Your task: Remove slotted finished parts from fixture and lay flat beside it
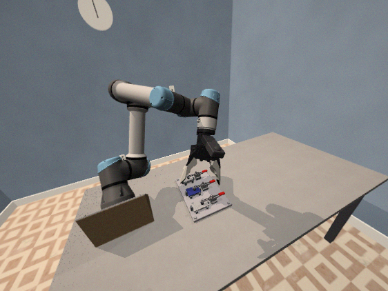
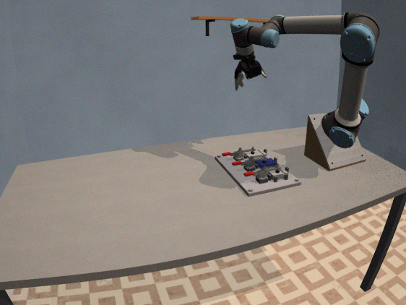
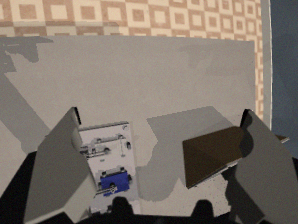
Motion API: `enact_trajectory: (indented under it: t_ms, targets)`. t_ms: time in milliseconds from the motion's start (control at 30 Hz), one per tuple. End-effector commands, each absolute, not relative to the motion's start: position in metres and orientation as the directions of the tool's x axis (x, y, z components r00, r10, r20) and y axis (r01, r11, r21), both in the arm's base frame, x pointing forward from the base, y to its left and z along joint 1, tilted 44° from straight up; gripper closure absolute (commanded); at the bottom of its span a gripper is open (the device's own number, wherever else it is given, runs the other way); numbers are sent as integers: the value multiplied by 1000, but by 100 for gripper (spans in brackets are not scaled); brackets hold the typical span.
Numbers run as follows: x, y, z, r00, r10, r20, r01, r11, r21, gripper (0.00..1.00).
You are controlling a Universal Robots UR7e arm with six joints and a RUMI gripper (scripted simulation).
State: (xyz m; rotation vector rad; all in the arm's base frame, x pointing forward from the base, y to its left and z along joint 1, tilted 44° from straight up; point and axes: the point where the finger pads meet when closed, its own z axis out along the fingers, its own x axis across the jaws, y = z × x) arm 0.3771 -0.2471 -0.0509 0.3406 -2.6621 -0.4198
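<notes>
1. Gripper (image 1: 200,182) (image 2: 251,83) (image 3: 158,109), two-jaw: fully open, nothing held; raised above the fixture level, pointing downward at a tilt.
2. Fixture (image 1: 219,206) (image 2: 267,188) (image 3: 120,164), one: flat pale plate with three clamping stations in a row, lying on the table (image 1: 283,172) (image 2: 119,213) (image 3: 150,80).
3. Blue blank (image 1: 192,192) (image 2: 269,162) (image 3: 116,183), one: in the middle station, beneath its clamp.
4. First pale part (image 1: 199,207) (image 2: 253,155) (image 3: 114,145), one: in the end station nearest the top view's camera, on the fixture; slot too small to make out.
5. Second pale part (image 1: 188,181) (image 2: 277,174), one: in the opposite end station, also on the fixture; slot likewise indistinct.
6. Red handles, three, one per clamp: all directed away from the arm's mount.
7. Mount (image 1: 115,221) (image 2: 316,144) (image 3: 212,150), wedge-shaped: on the table, apart from the fixture, carrying the arm.
8. Shelf (image 2: 224,18), orange-brown: on the wall behind the arm.
</notes>
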Motion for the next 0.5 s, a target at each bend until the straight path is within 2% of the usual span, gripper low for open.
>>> enact_trajectory:
  t_ms: [0,467]
  targets:
    - [356,-236,-40,-909,-203,364,-63,930,362,0]
    - [302,-176,0,-893,168,418,362,820,444,0]
